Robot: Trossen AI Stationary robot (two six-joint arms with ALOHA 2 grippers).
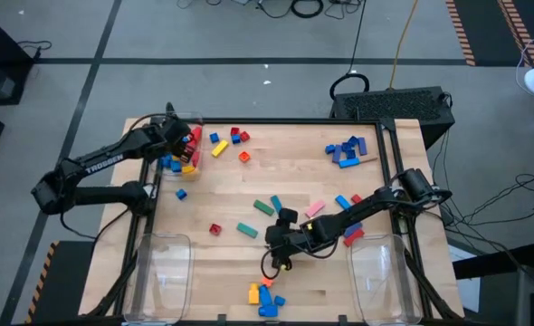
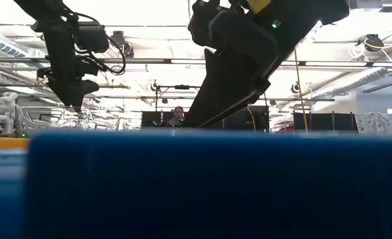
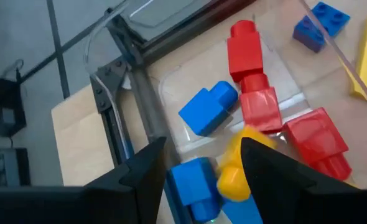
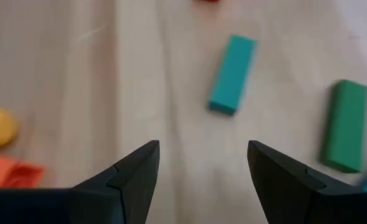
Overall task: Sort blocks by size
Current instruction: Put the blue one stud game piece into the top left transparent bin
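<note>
Left pincer [image 1: 184,145]: upper left, parted over bin [image 3: 171,93] of red and blue blocks [image 3: 258,102], dropping off | right pincer [image 4: 202,180]: centre, parted, empty | next: lower onto teal bar [image 4: 232,74] on surface [image 1: 276,172].

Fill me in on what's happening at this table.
A two-armed robot is sorting toy blocks by size. The left pincer is open over a clear bin at the table's far left corner, with red blocks, blue blocks and a yellow block below it. The right pincer hangs open and empty above bare wood mid-table, near a teal bar and a green bar. Many blocks still lie scattered on the table.
</note>
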